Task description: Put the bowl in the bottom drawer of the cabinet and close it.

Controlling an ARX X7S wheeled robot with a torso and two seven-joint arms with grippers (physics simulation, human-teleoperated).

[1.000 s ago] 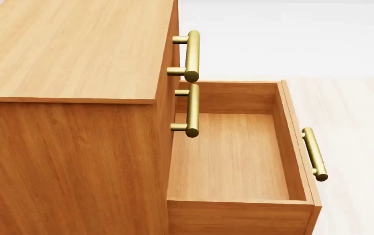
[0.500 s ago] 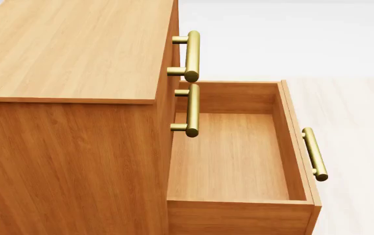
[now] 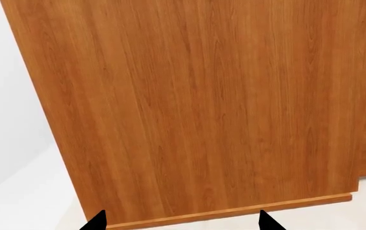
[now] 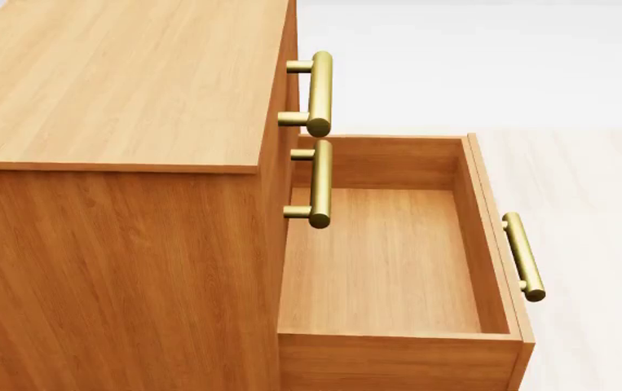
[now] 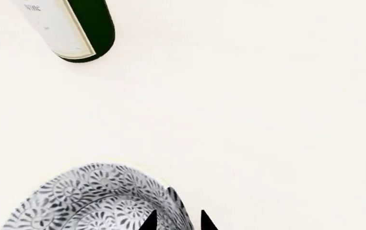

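Observation:
The cabinet (image 4: 115,90) fills the left of the head view. Its bottom drawer (image 4: 381,261) is pulled out, with nothing inside, and its brass handle (image 4: 522,255) faces right. Neither gripper shows in that view. In the right wrist view, the patterned white bowl (image 5: 93,201) has my right gripper (image 5: 177,221) shut on its rim, one fingertip inside and one outside. I cannot tell whether the bowl rests on the pale surface. My left gripper (image 3: 181,221) is open, holds nothing, and faces the cabinet's side panel (image 3: 195,105).
A green bottle (image 5: 87,28) with a white label stands on the pale surface beyond the bowl. The two upper drawers are shut, and their brass handles (image 4: 319,91) (image 4: 319,183) jut out over the open drawer's inner end. Pale floor lies to the right of the drawer.

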